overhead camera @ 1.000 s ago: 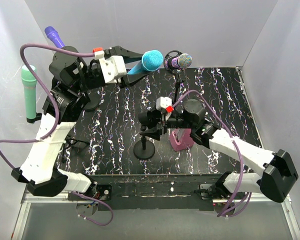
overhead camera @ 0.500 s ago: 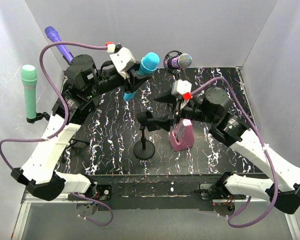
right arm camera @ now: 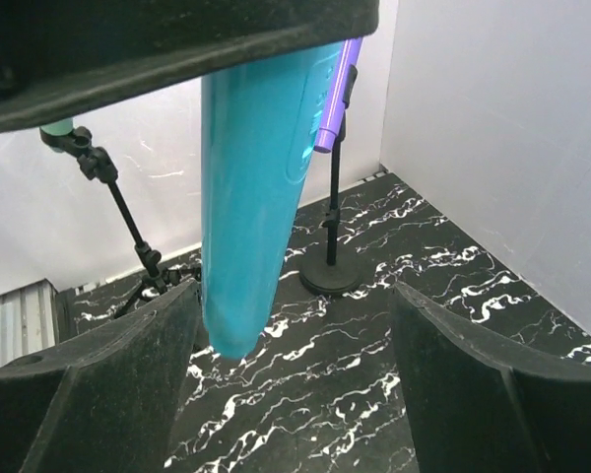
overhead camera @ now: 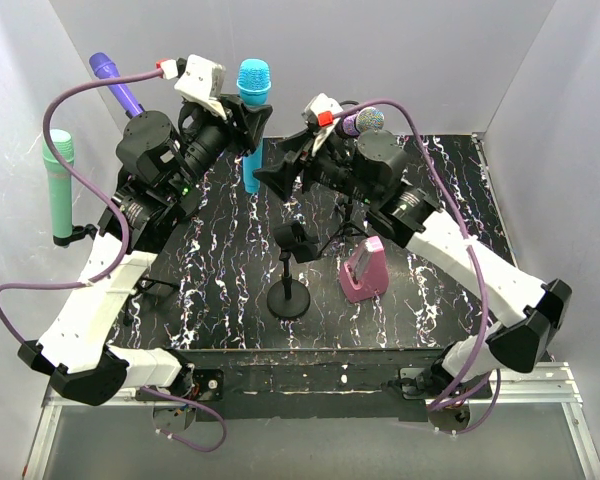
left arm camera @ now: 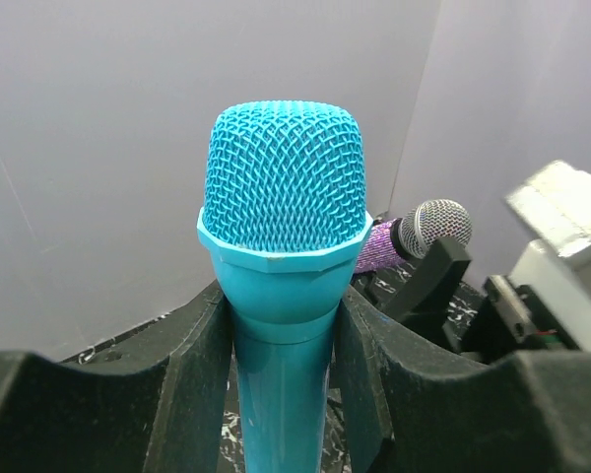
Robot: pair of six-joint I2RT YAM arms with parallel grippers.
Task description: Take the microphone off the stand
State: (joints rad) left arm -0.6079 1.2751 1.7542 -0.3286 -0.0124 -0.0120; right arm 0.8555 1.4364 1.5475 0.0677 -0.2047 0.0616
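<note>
My left gripper is shut on the cyan microphone and holds it upright, head up, above the back of the table. In the left wrist view its fingers press both sides of the cyan microphone just below the mesh head. The black stand at the table's middle has an empty clip. My right gripper stands open beside the microphone's lower end. In the right wrist view the microphone's tail hangs near the left finger, untouched.
A purple microphone and a green microphone sit on stands at the left. A purple and silver microphone is on a stand at the back. A pink object stands right of the empty stand. White walls enclose the black marbled table.
The left arm has swung the cyan microphone from tilted to upright. The right arm has risen from the empty stand to the microphone's lower end, jaws open.
</note>
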